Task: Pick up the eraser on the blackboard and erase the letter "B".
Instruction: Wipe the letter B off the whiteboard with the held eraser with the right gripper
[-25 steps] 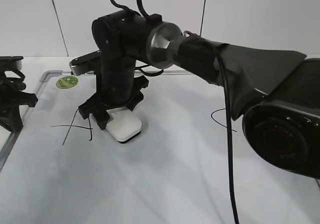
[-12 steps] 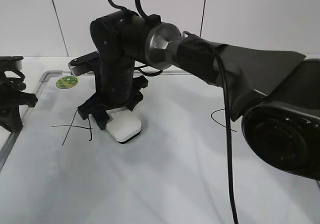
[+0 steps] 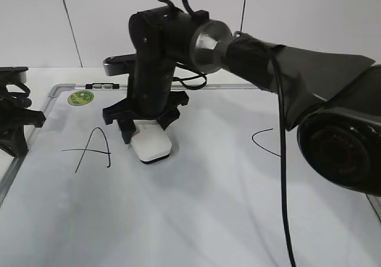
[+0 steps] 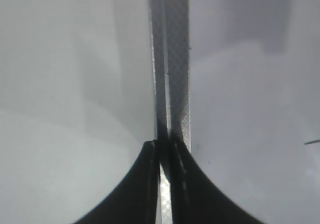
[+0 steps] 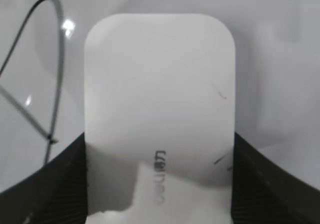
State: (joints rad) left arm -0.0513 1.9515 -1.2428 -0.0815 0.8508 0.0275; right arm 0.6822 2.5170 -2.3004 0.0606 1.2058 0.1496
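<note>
- Pale grey wall panels with thin dark seams stand behind the blackboard [image 3: 196, 207], a broad, glossy white dry-erase sheet in a grey metal frame with rounded corners; it fills nearly the whole exterior view.
- At the far left, the left gripper [image 3: 15, 121] — matt black and angular — sits at the board's left edge; in its wrist view the two curved black jaws meet with no gap over the ribbed metal frame strip [image 4: 172, 59].
- Near the board's back-left corner lies a round green sticker [image 3: 80, 98].
- Just in front of that, a thin black hand-drawn "A" [image 3: 92, 149] with a long crossbar marks the white surface.
- Beside the "A", the eraser [image 3: 151, 145] — a smooth white plastic block with rounded corners and a dark underside — rests flat on the board, small grey lettering on its top in the right wrist view.
- The right gripper [image 3: 144, 134] points straight down, its textured black fingers [image 5: 55, 184] pressed against both long sides of the eraser, clamped on it.
- Farther right, beside the arm's hanging black cable, a curved black stroke [image 3: 262, 140] shows.
- No letter "B" can be made out.
</note>
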